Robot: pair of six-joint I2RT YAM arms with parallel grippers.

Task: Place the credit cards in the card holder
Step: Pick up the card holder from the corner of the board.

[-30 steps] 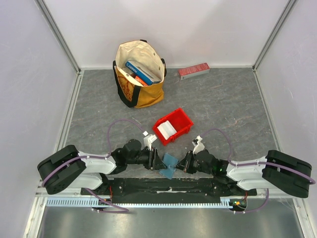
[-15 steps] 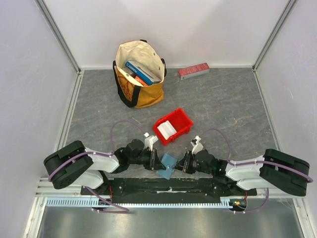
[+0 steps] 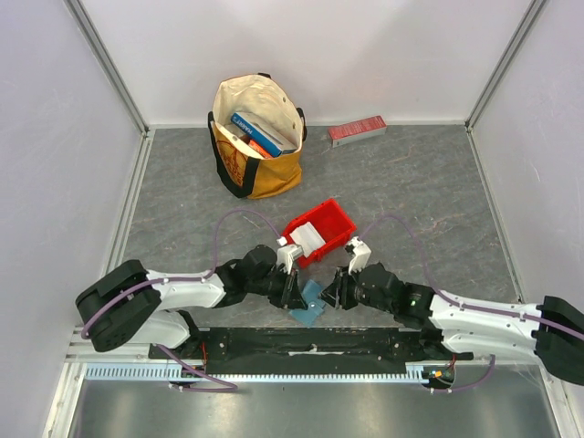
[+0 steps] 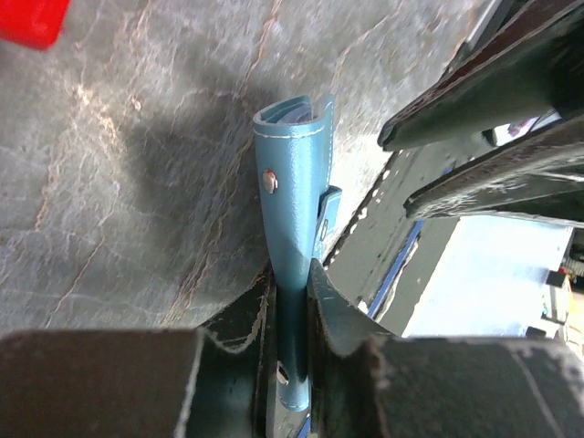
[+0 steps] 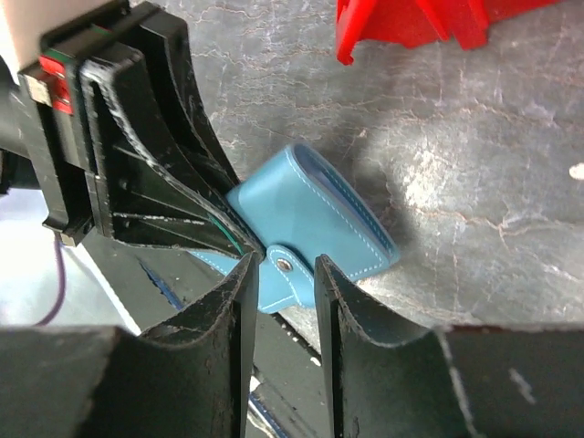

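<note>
Position: card holder (image 4: 294,182) over near bench (image 3: 411,182) edge, your left gripper (image 4: 290,270) clamping its lower end | right gripper (image 5: 283,265) jaws apart, short of closure tab (image 5: 285,265) | handling: likely light, soft, floppy; pinch the tab gently.

Grey table (image 3: 411,196) carries a tote bag (image 3: 274,179); red bin (image 3: 338,223); long red box (image 3: 357,130).

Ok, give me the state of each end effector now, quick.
Left end effector: closed on the card holder.
Right end effector: open, short of the closure tab of the card holder.
</note>
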